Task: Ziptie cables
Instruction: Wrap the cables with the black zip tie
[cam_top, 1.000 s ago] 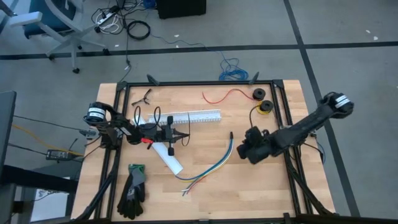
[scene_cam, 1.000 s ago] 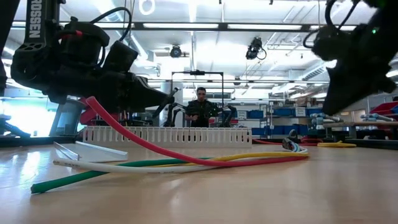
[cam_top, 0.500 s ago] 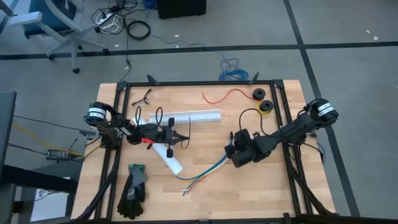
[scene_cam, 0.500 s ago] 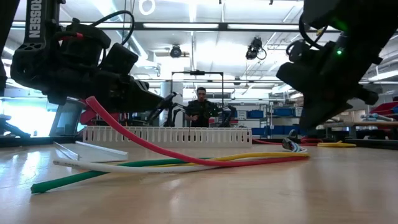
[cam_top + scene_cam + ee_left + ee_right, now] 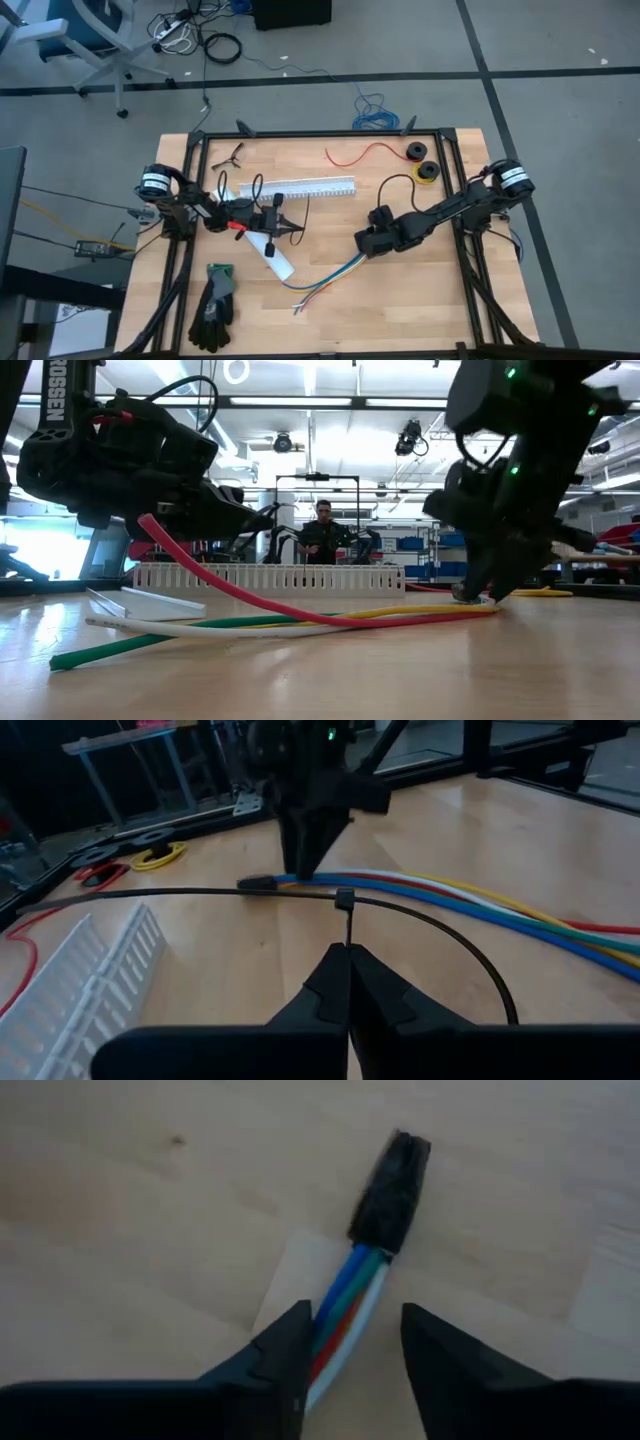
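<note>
Right claw (image 5: 350,1355) parted and straddling the cables (image 5: 352,1305) just short of their dark-sleeved end, wires running flat between its fingers on the tabletop (image 5: 420,290) mid-right, while the left claw (image 5: 347,982), pinched shut on a looped ziptie (image 5: 420,920), hangs over the tabletop's left side.

Loose bundle of thin cables (image 5: 335,276), yellow, green, blue, white and red, lying flat on the table. Gathered into a short dark sleeve at one end, just beyond the right claw's parted fingers. Fanning apart toward the free ends, well away from that claw, near the left claw (image 5: 348,952).
</note>
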Motion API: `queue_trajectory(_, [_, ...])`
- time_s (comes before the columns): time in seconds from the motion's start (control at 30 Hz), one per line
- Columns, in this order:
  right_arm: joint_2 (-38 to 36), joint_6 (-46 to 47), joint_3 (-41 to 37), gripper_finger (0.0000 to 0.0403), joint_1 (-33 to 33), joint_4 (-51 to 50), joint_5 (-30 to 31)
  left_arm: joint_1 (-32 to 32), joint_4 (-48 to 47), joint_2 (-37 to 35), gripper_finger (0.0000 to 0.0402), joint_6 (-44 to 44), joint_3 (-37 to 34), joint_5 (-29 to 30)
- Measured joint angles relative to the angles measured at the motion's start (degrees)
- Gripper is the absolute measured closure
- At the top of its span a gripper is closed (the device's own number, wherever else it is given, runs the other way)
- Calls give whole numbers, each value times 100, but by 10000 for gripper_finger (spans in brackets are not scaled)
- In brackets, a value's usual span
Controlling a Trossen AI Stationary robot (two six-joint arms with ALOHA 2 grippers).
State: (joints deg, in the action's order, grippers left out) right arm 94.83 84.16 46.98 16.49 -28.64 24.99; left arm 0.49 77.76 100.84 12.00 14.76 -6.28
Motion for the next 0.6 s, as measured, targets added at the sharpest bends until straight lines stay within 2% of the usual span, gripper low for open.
queue_trajectory(0.13, [230, -119, 24, 222, -59, 188, 26, 0, -2, 0, 398, 1, 0, -50])
queue_trajectory(0.23, [284, -134, 24, 223, -94, 247, 24, 0, -9, 0, 399, 3, 3, -53])
queue_trajectory(0.3, [269, -261, 14, 250, -96, 253, 30, 22, 1, 0, 399, 5, 4, -46])
queue_trajectory(0.47, [164, -892, 4, 377, -82, 219, 14, 37, 74, 2, 399, -272, 72, -37])
queue_trajectory(0.6, [-87, -1104, -13, 384, -17, -268, -235, 37, 7, 2, 399, -375, 188, -35])
